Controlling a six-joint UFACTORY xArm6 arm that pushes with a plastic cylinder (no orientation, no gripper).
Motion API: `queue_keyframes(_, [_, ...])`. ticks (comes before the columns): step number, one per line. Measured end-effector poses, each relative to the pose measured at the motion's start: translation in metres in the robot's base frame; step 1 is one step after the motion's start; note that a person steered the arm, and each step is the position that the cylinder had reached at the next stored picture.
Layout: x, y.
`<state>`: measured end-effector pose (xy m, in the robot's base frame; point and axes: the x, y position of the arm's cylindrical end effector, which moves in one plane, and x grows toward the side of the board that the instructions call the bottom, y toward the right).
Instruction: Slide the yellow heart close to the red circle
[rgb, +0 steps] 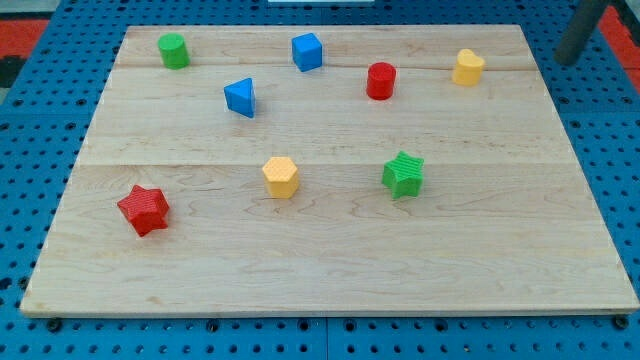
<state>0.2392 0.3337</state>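
Up in the view's top right corner, my tip (567, 58) hangs just past the edge of the bench (330, 260). It is only a dark rod. It has no jaws to open or close, so it holds nothing and it touches no block.

The yellow heart (467, 67) sits near the top right of the bench. My tip is to its right and a bit higher in the view, with a gap between them. The red circle (381, 80) is to the left of the heart, near it but not touching. Nothing lies between the two.

I think the heart is small, light and hard. It should slide easily on the smooth wood. I cannot pick it up, so I would push it. The best spot looks like the middle of its right side, so it goes left toward the red circle. A push off to one side could make it spin or slip away from my tip. A gentle push is enough, since the way is short.

The blue cube (307, 52), blue triangle (240, 97), green cylinder (174, 50), yellow hexagon (281, 177), green star (404, 174) and red star (144, 209) are all away from that path.
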Motion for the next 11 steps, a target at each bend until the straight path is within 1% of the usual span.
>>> queue_keyframes(1, [-0.016,-0.053])
queue_keyframes(2, [0.015,-0.113])
queue_keyframes(3, [0.042,-0.145])
queue_keyframes(4, [0.039,-0.129])
queue_keyframes(5, [0.033,-0.078])
queue_keyframes(6, [0.054,-0.134])
queue_keyframes(7, [0.058,-0.231])
queue_keyframes(8, [0.071,-0.234])
queue_keyframes(9, [0.072,-0.147])
queue_keyframes(10, [0.099,-0.095])
queue_keyframes(11, [0.136,-0.171])
